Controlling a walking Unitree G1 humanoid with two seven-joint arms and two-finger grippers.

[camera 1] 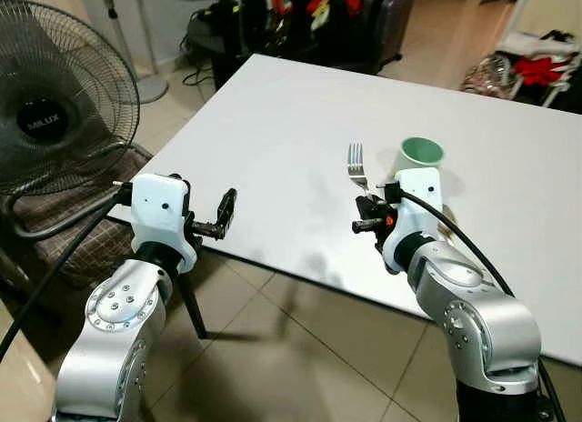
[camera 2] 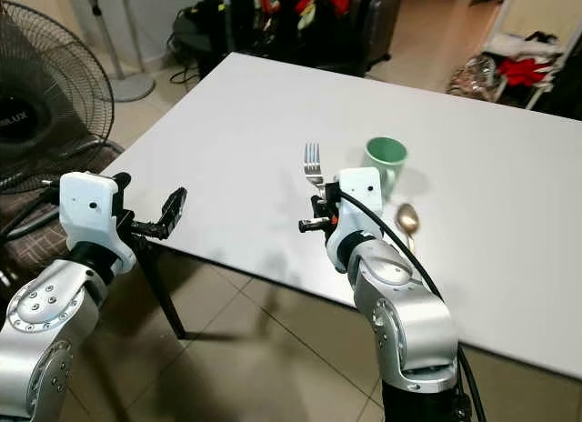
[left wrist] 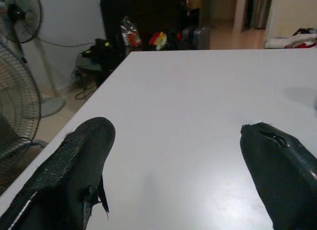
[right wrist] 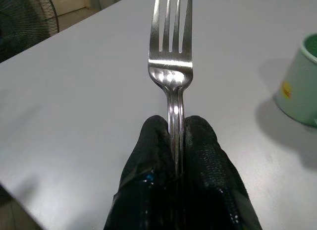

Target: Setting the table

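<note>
Above the near edge of the white table [camera 1: 273, 122], toward its right half: right gripper [right wrist: 178, 141], fingers pinched tight on the handle of a steel fork [camera 1: 356, 165].

- Fork: held, not lying. Long axis runs straight out from the fingers toward 12 o'clock, tines leading, raised off the tabletop. The coming move turns on this: laying it down means lowering along that same line onto the bare surface ahead, so a wrist turn looks hardly needed.
- Green mug [camera 2: 386, 160]: upright on the table at about 2 o'clock from the fork tines, near but apart. A yellow mark shows on its side in the right wrist view.
- Spoon [camera 2: 406, 220]: lying on the table just right of the right wrist, bowl toward 12 o'clock, at roughly 6 o'clock from the mug.
- Left gripper [camera 1: 221, 217]: fingers spread wide, holding nothing, hovering at the table's near left edge, well apart from fork, mug and spoon. The right arm is the nearer one.
- Off the table: standing fan [camera 1: 55, 104] at 9 o'clock, above a checked seat cushion [camera 1: 64, 231]; tiled floor [camera 1: 300, 349] below.
</note>
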